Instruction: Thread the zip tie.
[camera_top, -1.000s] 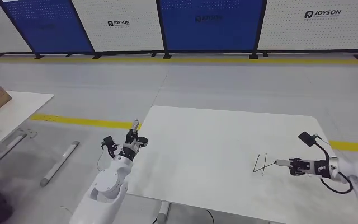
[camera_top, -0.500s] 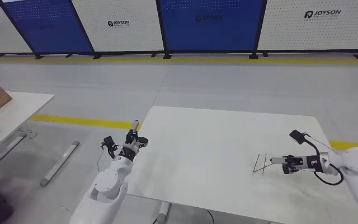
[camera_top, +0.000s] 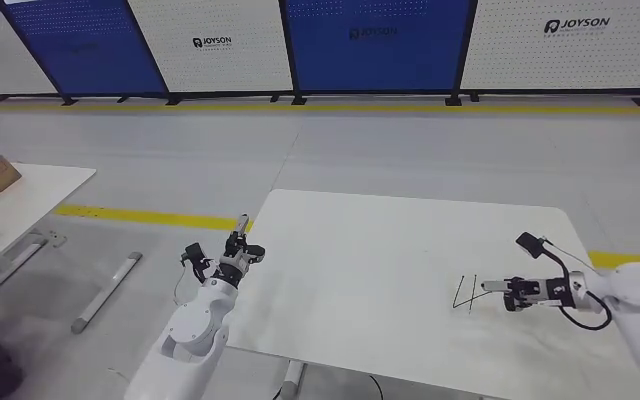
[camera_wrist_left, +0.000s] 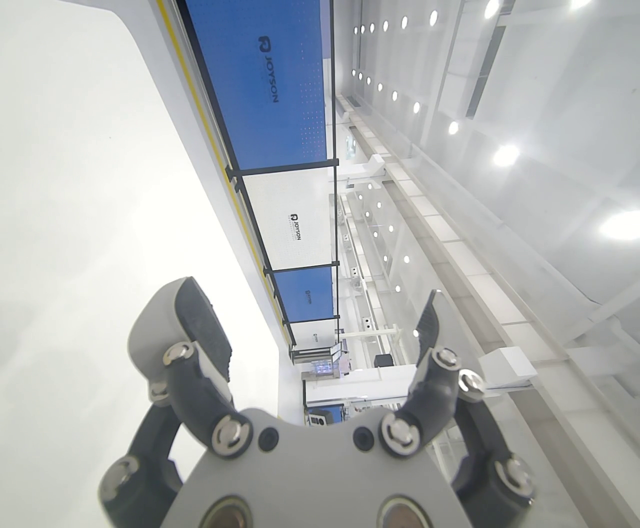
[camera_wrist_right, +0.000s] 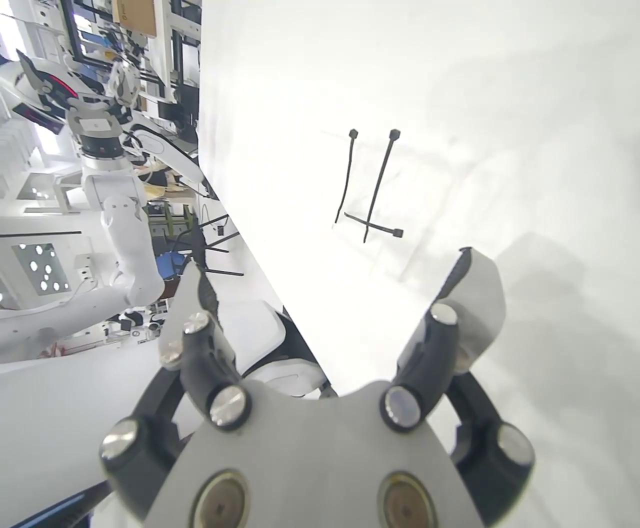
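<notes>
Three black zip ties (camera_wrist_right: 369, 223) lay loose on the white table (camera_top: 380, 270), toward its right-hand end, none threaded. Two lay roughly side by side, heads pointing away from the right gripper (camera_wrist_right: 330, 255); the shortest tie (camera_wrist_right: 382, 228) crossed the tail of one. — A

Where is the risk, in your view? — B

Judgement only: the overlap. A pinch at the crossing could lift two ties together, or drag the third out of place. Thin straps lying flat on a hard top could also slip out of the grip. Threading needs a tail fed into a small head, so a hold that left the tail twisted would likely miss the slot. — A

Jaws? — B

Right gripper: spread wide, empty, low over the table. The ties lay ahead of its fingertips (camera_wrist_right: 470, 270) and apart from them, nothing between the jaws. The shortest tie's head was the nearest part. Left gripper (camera_wrist_left: 310, 290): also spread wide and empty, at the table's left edge, pointed about level and away, well apart from the ties. — A

Noted: second gripper far from the work. — B
</notes>
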